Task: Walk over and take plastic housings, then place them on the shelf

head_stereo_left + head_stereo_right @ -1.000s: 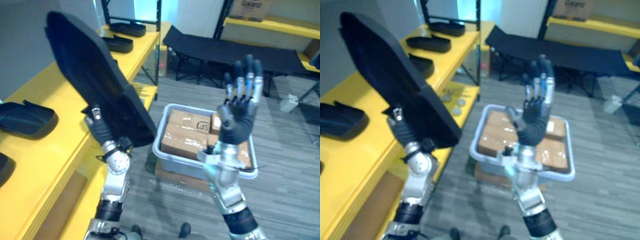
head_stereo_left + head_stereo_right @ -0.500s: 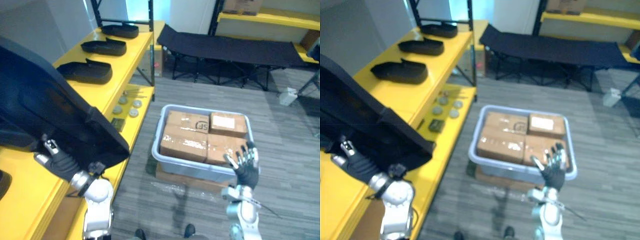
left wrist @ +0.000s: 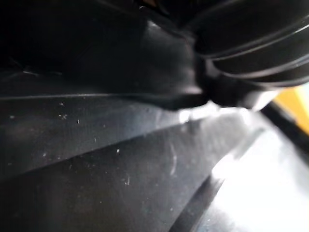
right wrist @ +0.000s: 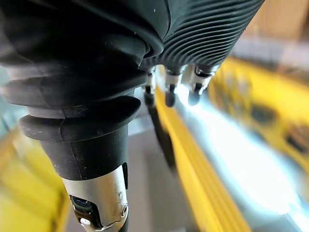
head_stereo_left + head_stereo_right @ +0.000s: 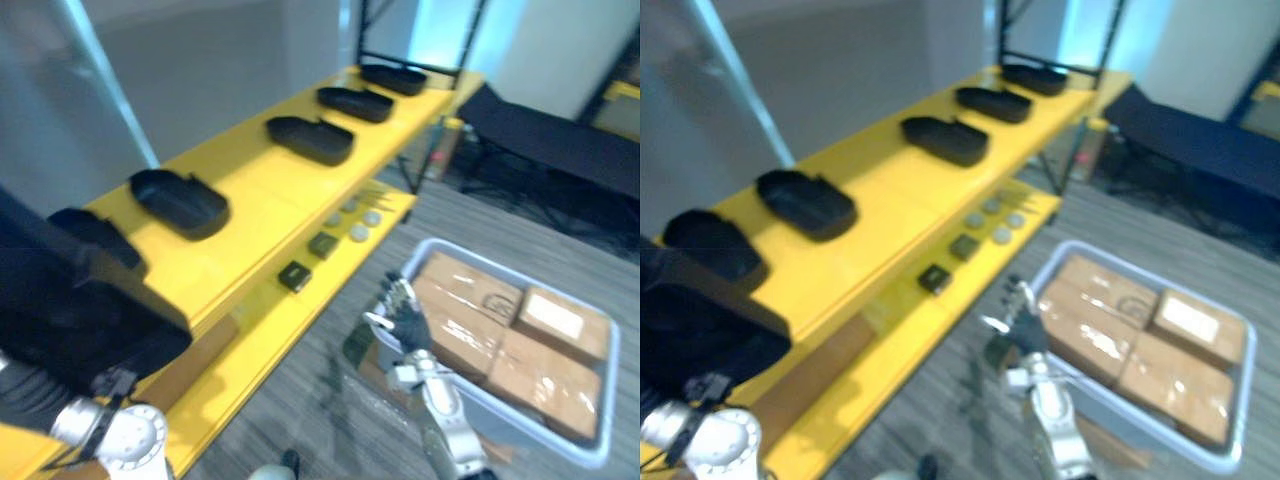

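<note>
The carried housing (image 5: 70, 310), a big black plastic shell, sits at the near end of the top shelf (image 5: 255, 215), low on the robot's left. Its far edge covers part of the nearest resting housing (image 5: 92, 232). Whether it touches the yellow board cannot be told. The left hand (image 3: 251, 53) is pressed close against its dark surface. Whether that hand is clamped on it cannot be told.

Four more housings lie in a row along the back of the top shelf, well apart from each other: one (image 5: 180, 200) near, then (image 5: 310, 140), (image 5: 360, 102) and the farthest (image 5: 392, 78). Bare yellow shows between each pair, and a wide bare strip runs along the front edge.

The lower shelf (image 5: 270, 340) juts out past the top one. It carries small parts: two dark squares (image 5: 294, 276) and a few round discs (image 5: 358, 232).

The right hand (image 5: 402, 322) hangs apart from everything, fingers (image 4: 169, 92) straight and spread, holding nothing. It is at the near corner of a grey bin (image 5: 612, 365) packed with cardboard boxes (image 5: 470, 290).

A lane of grey plank floor (image 5: 320, 400) runs between the lower shelf's edge and the bin. A dark cot (image 5: 560, 130) stands farther off. A grey wall (image 5: 200, 60) backs the shelf.
</note>
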